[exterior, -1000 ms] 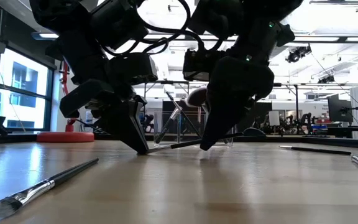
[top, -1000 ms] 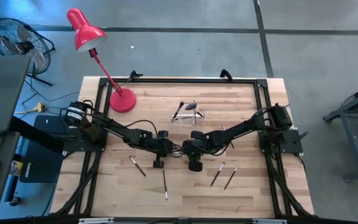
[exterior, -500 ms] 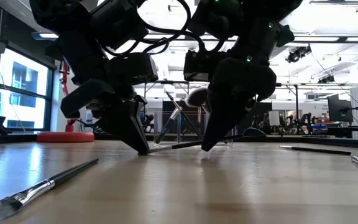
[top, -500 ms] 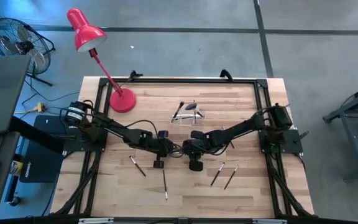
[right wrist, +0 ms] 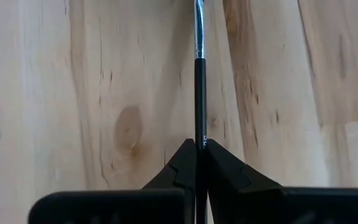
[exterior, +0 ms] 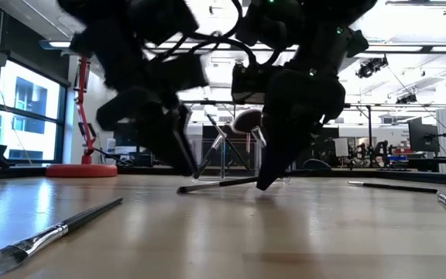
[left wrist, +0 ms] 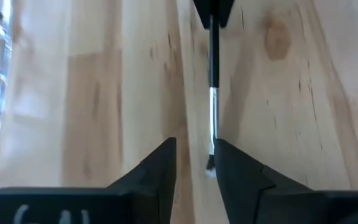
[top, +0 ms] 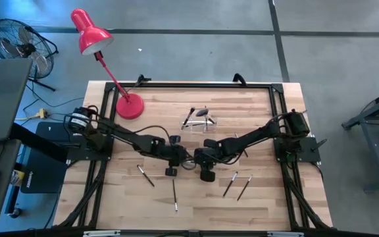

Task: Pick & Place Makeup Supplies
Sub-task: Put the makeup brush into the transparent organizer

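Handover mid-tabletop [top: 262,131]: right pincer [right wrist: 197,149] clamps a thin liner [right wrist: 200,93] by its dark end, tip resting on the wood. Left pincer [left wrist: 194,155] stands parted beside the silvery end. Best lift steadily, keep it level, toward the holder [top: 199,122].

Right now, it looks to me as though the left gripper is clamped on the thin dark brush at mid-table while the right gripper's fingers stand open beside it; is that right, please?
The grippers are swapped. The right gripper is clamped on the thin dark brush, as the right wrist view shows. The left gripper is the one with open fingers beside it, as the left wrist view shows. The brush does lie at mid-table.
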